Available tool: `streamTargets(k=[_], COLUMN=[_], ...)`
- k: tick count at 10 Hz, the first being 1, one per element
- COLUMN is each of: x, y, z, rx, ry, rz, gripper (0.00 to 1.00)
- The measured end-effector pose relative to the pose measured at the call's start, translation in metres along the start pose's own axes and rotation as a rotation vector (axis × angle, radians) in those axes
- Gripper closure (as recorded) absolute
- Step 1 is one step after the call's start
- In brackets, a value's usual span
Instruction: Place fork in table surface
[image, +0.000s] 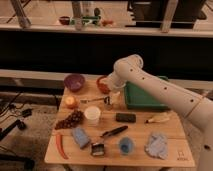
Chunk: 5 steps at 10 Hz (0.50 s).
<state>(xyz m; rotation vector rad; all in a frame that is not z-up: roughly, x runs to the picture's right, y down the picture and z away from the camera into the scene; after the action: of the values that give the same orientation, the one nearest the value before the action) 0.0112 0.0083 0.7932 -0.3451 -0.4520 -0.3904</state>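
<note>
The fork (93, 100) is a thin silvery utensil lying flat on the light-brown table surface (137, 131), between the orange fruit and the green tray. My gripper (114, 98) hangs at the end of the white arm, which reaches in from the right. It sits just right of the fork's right end, well above the wood and in front of the orange bowl (103, 83). Its pale fingers stand open and hold nothing.
A green tray (144, 96) lies right of the gripper. Nearby are a purple bowl (74, 81), an orange fruit (70, 101), grapes (70, 120), a white cup (92, 115), a black block (125, 117), a banana (157, 118), a black-handled utensil (114, 132), a blue cup (126, 145) and a blue cloth (157, 145).
</note>
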Motion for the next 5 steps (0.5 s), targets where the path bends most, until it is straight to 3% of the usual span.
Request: streamTargets(k=[5], x=[-0.0069], y=[-0.0024], z=[0.0046], rx=[-0.002], ry=[-0.014], rz=[-0.016], gripper=[0.20])
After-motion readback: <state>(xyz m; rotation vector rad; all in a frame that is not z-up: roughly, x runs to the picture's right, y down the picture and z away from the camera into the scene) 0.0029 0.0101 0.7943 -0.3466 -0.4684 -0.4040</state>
